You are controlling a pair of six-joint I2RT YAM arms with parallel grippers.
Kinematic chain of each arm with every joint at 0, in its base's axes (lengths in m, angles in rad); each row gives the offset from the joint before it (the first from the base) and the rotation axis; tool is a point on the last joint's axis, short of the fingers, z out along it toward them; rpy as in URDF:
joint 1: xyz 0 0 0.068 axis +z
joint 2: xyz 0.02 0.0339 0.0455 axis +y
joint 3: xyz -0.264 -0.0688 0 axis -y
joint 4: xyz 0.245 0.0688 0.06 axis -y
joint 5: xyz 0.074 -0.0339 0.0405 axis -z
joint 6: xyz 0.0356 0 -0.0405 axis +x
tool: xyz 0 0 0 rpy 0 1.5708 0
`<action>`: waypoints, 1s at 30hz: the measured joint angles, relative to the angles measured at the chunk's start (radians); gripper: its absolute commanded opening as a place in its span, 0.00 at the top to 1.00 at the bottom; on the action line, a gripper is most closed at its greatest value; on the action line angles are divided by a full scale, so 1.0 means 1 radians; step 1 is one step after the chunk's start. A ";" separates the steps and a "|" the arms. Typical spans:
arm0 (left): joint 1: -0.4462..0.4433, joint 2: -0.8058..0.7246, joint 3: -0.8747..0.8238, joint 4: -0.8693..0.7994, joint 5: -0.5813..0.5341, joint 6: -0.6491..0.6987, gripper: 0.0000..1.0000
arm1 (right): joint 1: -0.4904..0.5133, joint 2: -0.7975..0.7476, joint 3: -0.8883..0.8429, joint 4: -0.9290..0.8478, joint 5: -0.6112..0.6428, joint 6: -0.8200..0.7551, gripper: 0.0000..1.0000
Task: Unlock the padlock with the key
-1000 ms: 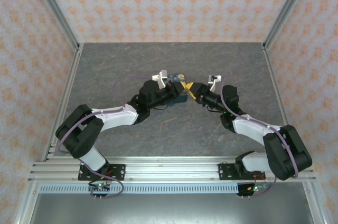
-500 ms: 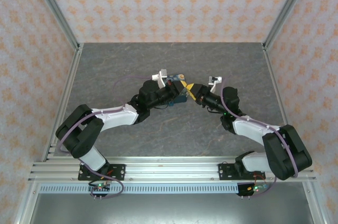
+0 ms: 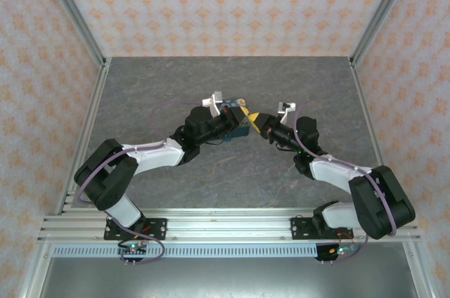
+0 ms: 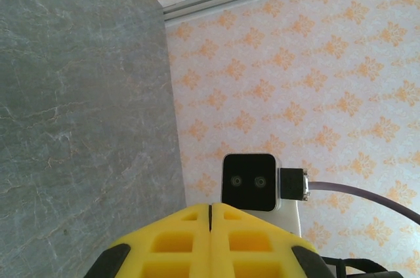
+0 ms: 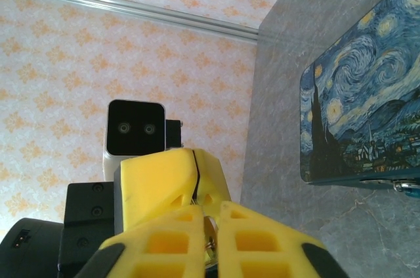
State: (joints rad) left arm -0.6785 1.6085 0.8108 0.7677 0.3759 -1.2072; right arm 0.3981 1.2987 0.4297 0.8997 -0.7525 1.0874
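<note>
Since the earlier frame, right gripper (image 3: 257,122) has drawn its jaws together and sits a touch nearer the patterned box (image 3: 238,128); arms, box and left gripper (image 3: 242,112) are otherwise unchanged.

Top view: both grippers meet tip to tip just beside the box, mid-table (image 3: 211,80). The padlock is too small to tell apart from the dark wrist parts around the box, and the fingertips overlap each other here.

Left wrist view: yellow fingers (image 4: 170,242) are pressed flat together, seam closed, nothing visible between them. The right arm's wrist camera (image 4: 248,181) faces back directly ahead. The lower parts of the fingers are cut off by the frame.

Right wrist view: yellow fingers (image 5: 262,245) are closed, with the key (image 5: 210,242) showing as a small pale metal sliver pinched in the seam (most of it hidden). The left gripper's closed tips touch just above. The box stands at right, cut by the frame; a silvery fitting (image 5: 405,186) shows at its lower corner, too cropped to identify.
</note>
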 measured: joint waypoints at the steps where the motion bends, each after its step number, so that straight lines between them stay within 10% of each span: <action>1: 0.000 0.000 0.000 -0.001 -0.006 0.000 1.00 | 0.000 0.000 0.000 0.005 0.000 0.001 0.98; 30: -0.002 -0.016 -0.019 0.000 -0.043 0.000 1.00 | 0.005 0.011 -0.005 0.026 0.050 0.069 1.00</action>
State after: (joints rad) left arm -0.6807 1.5929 0.7918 0.7681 0.3325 -1.2072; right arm 0.4034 1.3102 0.4244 0.9260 -0.7025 1.1568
